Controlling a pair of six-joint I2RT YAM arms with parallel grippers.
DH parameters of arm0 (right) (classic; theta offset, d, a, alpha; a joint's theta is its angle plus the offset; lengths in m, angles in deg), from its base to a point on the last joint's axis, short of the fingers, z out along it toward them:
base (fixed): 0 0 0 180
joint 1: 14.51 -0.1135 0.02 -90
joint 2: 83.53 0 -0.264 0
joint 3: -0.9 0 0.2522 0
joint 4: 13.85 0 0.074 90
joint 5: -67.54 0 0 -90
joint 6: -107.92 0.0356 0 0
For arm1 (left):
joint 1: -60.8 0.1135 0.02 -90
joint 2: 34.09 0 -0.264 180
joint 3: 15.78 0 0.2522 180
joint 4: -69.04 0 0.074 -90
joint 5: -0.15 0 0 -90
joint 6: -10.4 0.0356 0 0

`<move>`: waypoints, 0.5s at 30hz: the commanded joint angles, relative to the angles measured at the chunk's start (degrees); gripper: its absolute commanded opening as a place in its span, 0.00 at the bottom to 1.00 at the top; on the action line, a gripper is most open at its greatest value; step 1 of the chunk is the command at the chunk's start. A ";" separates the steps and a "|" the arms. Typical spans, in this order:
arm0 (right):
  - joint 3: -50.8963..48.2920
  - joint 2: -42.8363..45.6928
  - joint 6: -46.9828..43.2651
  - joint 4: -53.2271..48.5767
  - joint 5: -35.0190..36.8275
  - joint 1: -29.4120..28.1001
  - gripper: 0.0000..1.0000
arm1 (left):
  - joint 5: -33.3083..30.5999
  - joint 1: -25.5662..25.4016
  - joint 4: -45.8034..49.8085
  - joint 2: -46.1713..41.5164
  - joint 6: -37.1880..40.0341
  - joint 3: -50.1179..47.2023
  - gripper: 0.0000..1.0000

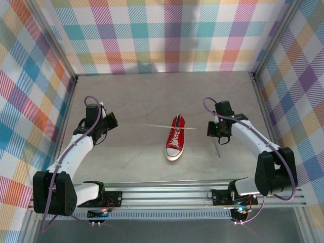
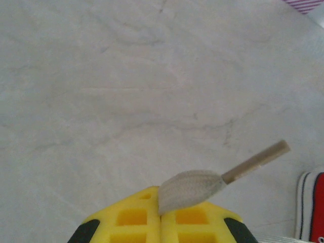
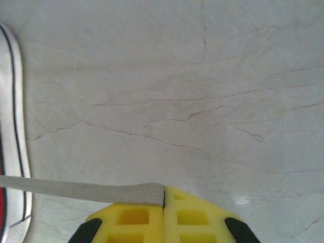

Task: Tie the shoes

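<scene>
The shoe (image 1: 174, 137) lies in the middle of the counter (image 1: 142, 96), toe toward the arm bases. The left pincer (image 2: 161, 215) is closed tight on the left lace (image 2: 190, 187) near its tip. The right pincer (image 3: 164, 200) likewise clamps the right lace (image 3: 101, 190), and both laces stretch sideways, probably to take up slack before knotting.
</scene>
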 commanded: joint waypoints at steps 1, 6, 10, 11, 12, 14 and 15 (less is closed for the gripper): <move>-1.37 -1.60 -0.06 1.13 1.43 1.75 0.00 | 2.03 2.52 0.74 0.03 1.20 -1.83 0.00; -1.23 -4.19 0.32 3.07 2.33 2.84 0.00 | 5.29 5.40 0.60 0.47 1.08 -2.83 0.00; -2.05 -4.10 0.33 3.16 3.56 3.58 0.00 | 6.17 7.07 1.26 -0.27 1.22 -3.49 0.00; -2.56 -3.92 0.62 3.46 3.63 4.05 0.00 | 6.26 7.49 1.38 -0.37 1.18 -3.70 0.00; -2.97 -3.74 0.90 3.94 3.20 4.62 0.00 | 6.48 8.04 1.35 -0.39 0.97 -4.03 0.00; -3.81 -3.59 1.43 4.94 2.06 5.96 0.00 | 7.44 9.35 0.90 -0.14 0.35 -4.74 0.00; -3.82 -3.84 1.52 5.27 1.87 6.35 0.00 | 8.02 9.97 0.64 0.08 0.00 -5.09 0.00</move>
